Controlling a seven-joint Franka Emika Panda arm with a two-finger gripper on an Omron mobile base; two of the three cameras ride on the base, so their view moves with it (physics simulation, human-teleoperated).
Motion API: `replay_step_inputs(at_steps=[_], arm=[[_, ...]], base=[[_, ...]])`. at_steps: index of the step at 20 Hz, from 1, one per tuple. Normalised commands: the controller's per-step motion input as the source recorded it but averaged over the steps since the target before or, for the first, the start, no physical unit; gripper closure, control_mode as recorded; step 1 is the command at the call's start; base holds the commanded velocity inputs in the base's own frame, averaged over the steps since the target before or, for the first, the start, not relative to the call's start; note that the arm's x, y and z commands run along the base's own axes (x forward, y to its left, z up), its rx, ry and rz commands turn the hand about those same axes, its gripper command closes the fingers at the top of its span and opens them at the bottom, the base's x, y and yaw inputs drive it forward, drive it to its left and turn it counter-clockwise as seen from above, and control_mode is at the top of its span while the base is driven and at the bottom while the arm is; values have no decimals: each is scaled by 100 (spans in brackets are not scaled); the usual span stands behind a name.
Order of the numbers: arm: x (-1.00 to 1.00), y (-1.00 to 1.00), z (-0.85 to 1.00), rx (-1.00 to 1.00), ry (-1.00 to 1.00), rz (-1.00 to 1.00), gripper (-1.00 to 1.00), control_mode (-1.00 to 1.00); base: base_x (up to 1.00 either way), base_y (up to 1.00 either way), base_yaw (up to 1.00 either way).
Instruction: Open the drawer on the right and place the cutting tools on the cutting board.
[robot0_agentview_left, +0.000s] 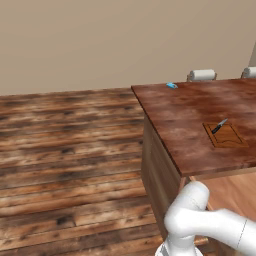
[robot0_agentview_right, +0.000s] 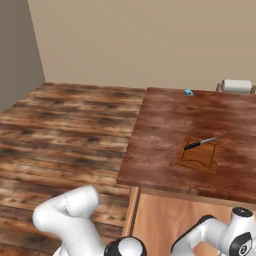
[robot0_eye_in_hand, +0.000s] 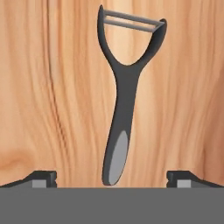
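Now: peeler on the drawer floor, knife on the board

Down in the drawer (robot0_eye_in_hand: 52, 87), lying flat on pale tan wood: a dark grey peeler (robot0_eye_in_hand: 124, 92), Y-shaped head with its thin blade bar toward the top of the hand view, handle end with a lighter grey inset toward the bottom. Straddling that handle end, the gripper (robot0_eye_in_hand: 111, 177), jaws spread wide, one dark fingertip well off to each side, touching nothing and holding nothing.

Up on the dark reddish countertop (robot0_agentview_right: 165, 125), a small brown cutting board (robot0_agentview_right: 199, 156) with a darker groove round its edge. Across the board's far corner, a small knife (robot0_agentview_right: 199, 143), dark handle on the board, silvery blade tip reaching just past the edge. Same pair seen from the left base view: board (robot0_agentview_left: 227, 136), knife (robot0_agentview_left: 219, 126).

Beneath the counter's near edge, the drawer's light wood (robot0_agentview_right: 170, 220), pulled out toward the base.

Near the counter's far edge, a small blue thing (robot0_agentview_right: 188, 92), too small to tell what. Beyond that edge, a pale chair back (robot0_agentview_right: 237, 86). Around the counter, a plank floor (robot0_agentview_left: 65, 165) of worn brown wood and a plain beige wall (robot0_agentview_left: 100, 40).
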Motion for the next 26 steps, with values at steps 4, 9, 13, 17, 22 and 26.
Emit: replay_step_inputs(at_steps=[4,9,13,17,22,26], arm=[[0,-15,-22,9,6,3,-100,-100],[0,-10,-19,9,4,3,-100,-100],[0,-6,-22,7,2,1,-100,-100],[0,-1,-30,5,1,0,-100,-100],[0,0,-29,4,0,0,-100,-100],[0,-1,-24,1,0,0,100,-100]], base=[[0,0,0],[0,0,0],[0,0,0],[0,0,0],[0,0,0],[0,0,0]])
